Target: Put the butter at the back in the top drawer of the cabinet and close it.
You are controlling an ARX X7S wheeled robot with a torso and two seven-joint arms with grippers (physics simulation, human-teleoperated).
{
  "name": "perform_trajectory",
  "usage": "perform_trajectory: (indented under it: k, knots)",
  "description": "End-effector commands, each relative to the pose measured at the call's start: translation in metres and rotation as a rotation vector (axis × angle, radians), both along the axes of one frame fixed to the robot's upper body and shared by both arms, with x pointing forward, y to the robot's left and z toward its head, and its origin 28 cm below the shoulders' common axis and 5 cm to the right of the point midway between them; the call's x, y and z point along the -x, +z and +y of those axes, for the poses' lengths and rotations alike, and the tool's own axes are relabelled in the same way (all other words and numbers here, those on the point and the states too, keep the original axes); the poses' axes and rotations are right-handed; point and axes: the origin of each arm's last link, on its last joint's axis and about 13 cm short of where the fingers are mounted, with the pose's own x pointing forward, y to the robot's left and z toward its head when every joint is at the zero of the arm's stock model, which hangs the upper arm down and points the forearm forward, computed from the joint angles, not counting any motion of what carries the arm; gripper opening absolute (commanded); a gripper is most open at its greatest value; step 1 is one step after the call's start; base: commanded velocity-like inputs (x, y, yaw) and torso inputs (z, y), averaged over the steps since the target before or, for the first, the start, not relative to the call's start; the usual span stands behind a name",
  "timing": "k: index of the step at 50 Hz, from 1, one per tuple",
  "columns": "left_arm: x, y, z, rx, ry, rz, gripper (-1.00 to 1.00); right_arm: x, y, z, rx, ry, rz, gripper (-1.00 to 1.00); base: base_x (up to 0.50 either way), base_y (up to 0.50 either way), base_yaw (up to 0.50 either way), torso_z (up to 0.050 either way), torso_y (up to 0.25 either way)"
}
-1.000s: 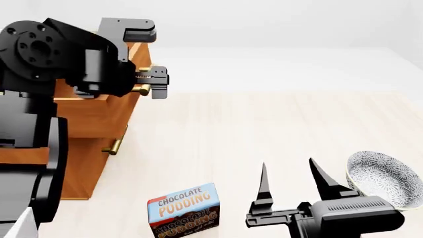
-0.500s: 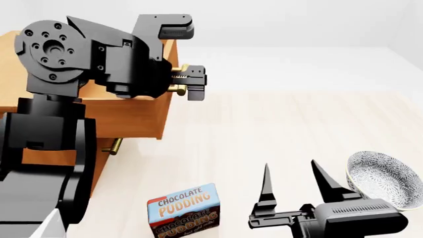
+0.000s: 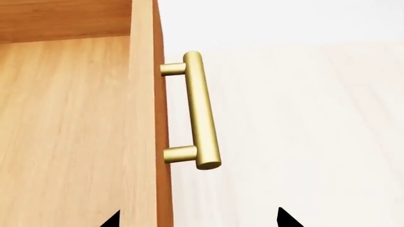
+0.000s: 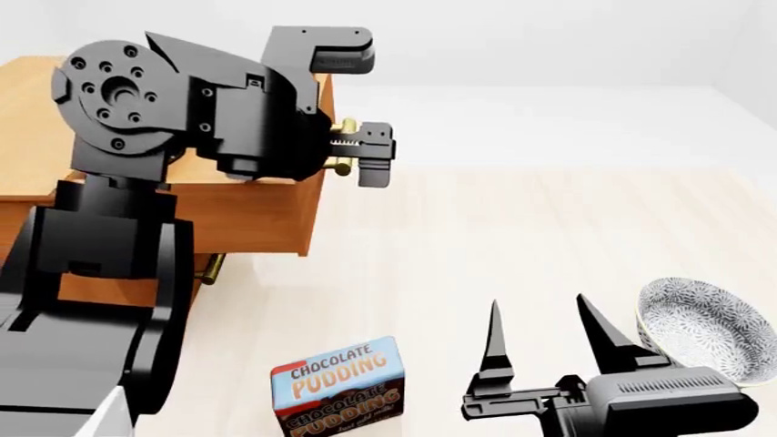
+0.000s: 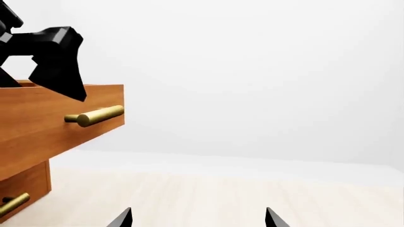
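The butter is out of view in every frame. The top drawer point(image 4: 249, 217) of the cabinet point(image 4: 31, 137) stands pulled out; its brass handle point(image 3: 200, 109) sticks out from the front panel. My left gripper point(image 4: 355, 105) hovers over the drawer's front edge, open, with its fingertips point(image 3: 284, 220) on either side of the panel and short of the handle. The part of the drawer's bare wooden floor point(image 3: 63, 118) that shows has nothing on it. My right gripper point(image 4: 540, 332) is open and empty low over the floor, facing the far wall, with the cabinet point(image 5: 25, 184) off to its left.
A blue-and-brown chocolate pudding box point(image 4: 340, 387) stands on the pale floor to the left of my right gripper. A patterned bowl point(image 4: 704, 328) sits at its right. A lower drawer's brass handle point(image 4: 209, 269) shows under the open drawer.
The top drawer has slid out to the right, and my left gripper has moved that way with it. The right gripper, pudding box and bowl have barely shifted.
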Motion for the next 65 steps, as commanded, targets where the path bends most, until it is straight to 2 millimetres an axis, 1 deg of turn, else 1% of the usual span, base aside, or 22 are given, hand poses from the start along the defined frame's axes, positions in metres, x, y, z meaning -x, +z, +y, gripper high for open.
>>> perform_trajectory:
  k: [1,15,18,23,34,41,46,51,57,62,65]
  knots:
    - [0.008,0.005,-0.012,0.119,-0.116,0.009,1.0,0.001,0.001,0.0,0.002,0.0,-0.002,1.0,0.0,0.0,0.0,0.0,0.0]
    - [0.011,0.009,-0.014,0.129,-0.134,0.004,1.0,-0.001,0.001,0.0,0.005,0.0,-0.002,1.0,0.0,0.0,0.0,0.0,0.0]
    - [0.013,0.013,-0.014,0.117,-0.128,-0.031,1.0,0.0,0.001,0.0,0.006,0.0,-0.002,1.0,0.0,0.0,0.0,0.0,0.003]
    - [0.02,0.024,-0.015,0.064,-0.098,-0.166,1.0,0.0,0.001,0.001,0.005,0.001,-0.003,1.0,0.0,0.0,0.0,0.0,0.002]
    - [0.032,0.053,-0.004,0.122,-0.007,-0.435,1.0,0.002,0.002,0.001,0.006,0.005,-0.008,1.0,0.0,0.0,0.0,0.0,0.001]
    - [0.039,0.062,0.001,0.083,0.035,-0.566,1.0,0.004,0.002,0.001,0.005,0.006,-0.011,1.0,0.0,0.0,0.0,0.0,0.0]
    - [0.05,0.066,0.009,0.044,0.039,-0.655,1.0,0.005,0.004,0.001,0.003,0.004,-0.015,1.0,0.0,0.0,0.0,0.0,0.0]
    - [0.064,0.062,0.021,0.006,0.026,-0.722,1.0,0.005,0.006,-0.001,0.001,-0.001,-0.019,1.0,0.0,0.0,0.0,0.0,0.0]
    - [0.086,0.047,0.038,-0.047,0.005,-0.802,1.0,0.005,0.009,-0.003,-0.002,-0.01,-0.026,1.0,0.0,0.0,0.0,0.0,0.0]
    - [0.112,0.033,0.055,-0.037,-0.034,-0.822,1.0,0.005,0.013,-0.004,-0.001,-0.017,-0.034,1.0,0.0,0.0,0.0,0.0,0.0]
    - [0.123,0.024,0.063,-0.037,-0.036,-0.836,1.0,0.004,0.015,-0.004,-0.001,-0.021,-0.036,1.0,0.0,0.0,0.0,0.0,0.0]
